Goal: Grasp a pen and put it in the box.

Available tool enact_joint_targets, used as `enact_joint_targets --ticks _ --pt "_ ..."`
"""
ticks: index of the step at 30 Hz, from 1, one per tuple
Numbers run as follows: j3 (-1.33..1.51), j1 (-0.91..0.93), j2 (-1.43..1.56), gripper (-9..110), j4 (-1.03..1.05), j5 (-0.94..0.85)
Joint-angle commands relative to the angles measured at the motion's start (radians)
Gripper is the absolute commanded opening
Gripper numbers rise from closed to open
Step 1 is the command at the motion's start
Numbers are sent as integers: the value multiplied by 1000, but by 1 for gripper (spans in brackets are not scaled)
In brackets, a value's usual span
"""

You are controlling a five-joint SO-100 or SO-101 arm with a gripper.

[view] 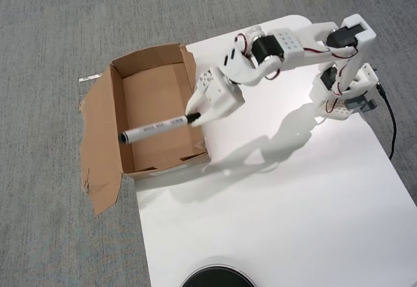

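One pen (156,127) is all I see pinched in my claw (193,117), gripped at its black cap end while the white barrel reaches out nearly level over the inside of the box (118,111). Its far tip sits above the box's left wall. That box overhangs the tabletop's (273,196) left edge above grey carpet (45,33).
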Motion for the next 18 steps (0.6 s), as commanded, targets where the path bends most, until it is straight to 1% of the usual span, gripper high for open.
enact_joint_targets --ticks 1,3,6,12,18 --pt "-48 108 29 0 -15 8" --pt "-48 148 8 0 -40 8" --pt "-48 185 -52 0 -130 8" --pt "-47 188 -198 0 -354 8" --pt "-48 189 -308 0 -440 8"
